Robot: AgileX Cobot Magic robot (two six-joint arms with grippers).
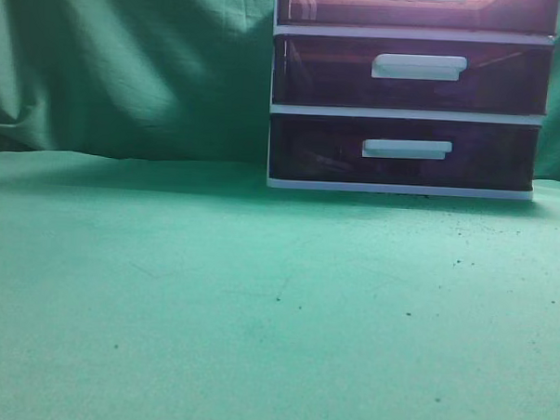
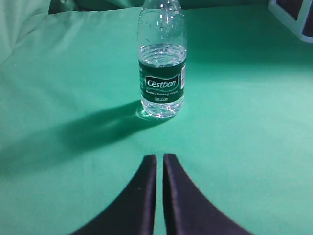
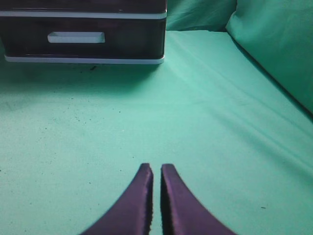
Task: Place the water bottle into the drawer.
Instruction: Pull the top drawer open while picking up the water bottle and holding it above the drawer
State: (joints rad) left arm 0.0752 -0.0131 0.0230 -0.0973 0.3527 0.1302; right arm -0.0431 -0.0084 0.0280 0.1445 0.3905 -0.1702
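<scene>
Basically nothing is done yet. Left hand (image 2: 157, 159) and right hand (image 3: 156, 169) are seen pressed together, empty. Bottle (image 2: 161, 58) is left upright on the tabletop (image 2: 234, 122), ungrasped, ahead of the left hand. Drawer (image 1: 415, 9) is seen closed, far back.

staged test bench | green cloth (image 1: 211, 309) over table and backdrop | plastic drawer unit (image 1: 407, 113)
</scene>
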